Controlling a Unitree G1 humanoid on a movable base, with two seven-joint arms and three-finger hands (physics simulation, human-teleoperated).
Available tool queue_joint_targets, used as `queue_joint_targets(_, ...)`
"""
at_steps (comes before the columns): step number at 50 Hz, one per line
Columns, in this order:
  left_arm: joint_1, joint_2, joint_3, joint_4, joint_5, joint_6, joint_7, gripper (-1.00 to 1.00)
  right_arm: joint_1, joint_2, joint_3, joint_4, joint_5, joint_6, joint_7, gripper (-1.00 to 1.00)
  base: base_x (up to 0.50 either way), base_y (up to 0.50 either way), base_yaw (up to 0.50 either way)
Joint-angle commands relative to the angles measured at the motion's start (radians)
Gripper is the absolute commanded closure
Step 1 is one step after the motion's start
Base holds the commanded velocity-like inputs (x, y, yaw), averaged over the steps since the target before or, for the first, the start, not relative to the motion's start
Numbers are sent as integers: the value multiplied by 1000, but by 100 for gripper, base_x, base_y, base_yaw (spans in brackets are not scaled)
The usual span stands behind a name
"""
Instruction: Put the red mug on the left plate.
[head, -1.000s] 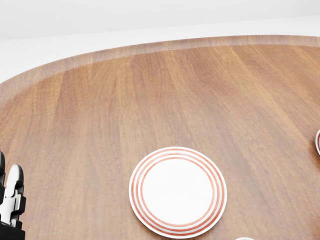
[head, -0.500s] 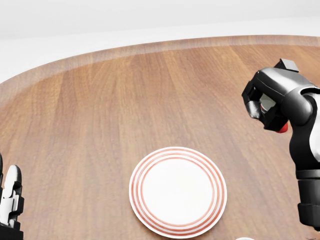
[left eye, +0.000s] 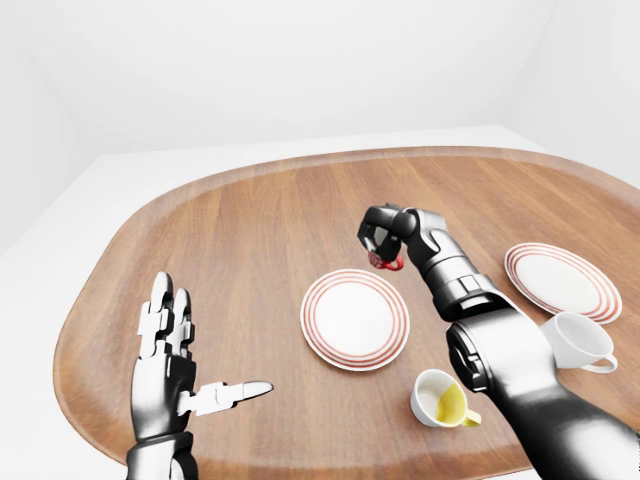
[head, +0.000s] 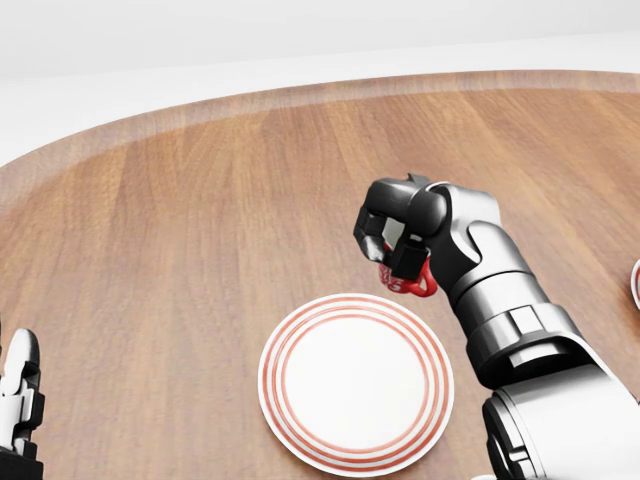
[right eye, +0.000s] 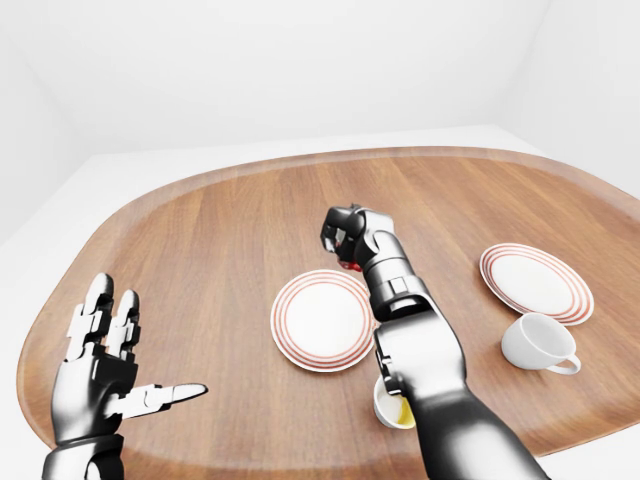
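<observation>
I see my right robot hand (head: 395, 245) curled tightly around the red mug (head: 412, 280), its dark fingers (head: 372, 228) closed over the top so that only a small glossy red part shows under them. In the head view the mug hangs above the wood, just beside the upper right rim of the left plate (head: 355, 383), not on it. I cannot tell how high it is over the surface.

The left plate is round and flat, white with thin red rings near its rim, and nothing lies on it. The tabletop (left eye: 250, 230) is a wide rounded slab of brown wood with straight grain and a paler, smooth edge.

My left robot hand (left eye: 175, 375) stands at the lower left of the left-eye view, held up with the metal fingers spread apart and the thumb pointing sideways toward the plate. It grips nothing.

At the right of the left-eye view there is a second plate (left eye: 561, 280) of the same pattern. Just below it a white mug (left eye: 578, 342) stands upright, its handle toward the right. Near the bottom, next to my right forearm, a small cream mug (left eye: 440, 398) with a yellow inside and a yellow handle stands on the wood. All these pieces look smooth and shiny like glazed ceramic. The arm itself is of grey metal segments with black joints.
</observation>
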Motion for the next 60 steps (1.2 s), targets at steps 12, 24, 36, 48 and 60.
queue_joint_targets(12, -6, -5, 14, 3, -9, 0, -10, -100, 1, 148, 46, 211, 32, 0, -144, 100, 0, 0, 0)
queue_joint_targets(24, -14, -9, 23, 10, -12, 0, -17, -100, 59, 197, 32, 255, 30, 0, -165, 100, 0, 0, 0)
queue_joint_targets(36, -20, -10, 32, 12, -18, 0, -20, -100, 116, 211, 11, 283, -38, 0, -148, 100, 0, 0, 0)
queue_joint_targets(48, -26, -10, 33, 13, -16, 0, -22, -100, 135, 225, -6, 287, -97, 0, -220, 100, 0, 0, 0)
queue_joint_targets(60, -24, -9, 30, 10, -15, 0, -20, -100, 143, 230, -20, 288, -96, 0, -255, 100, 0, 0, 0)
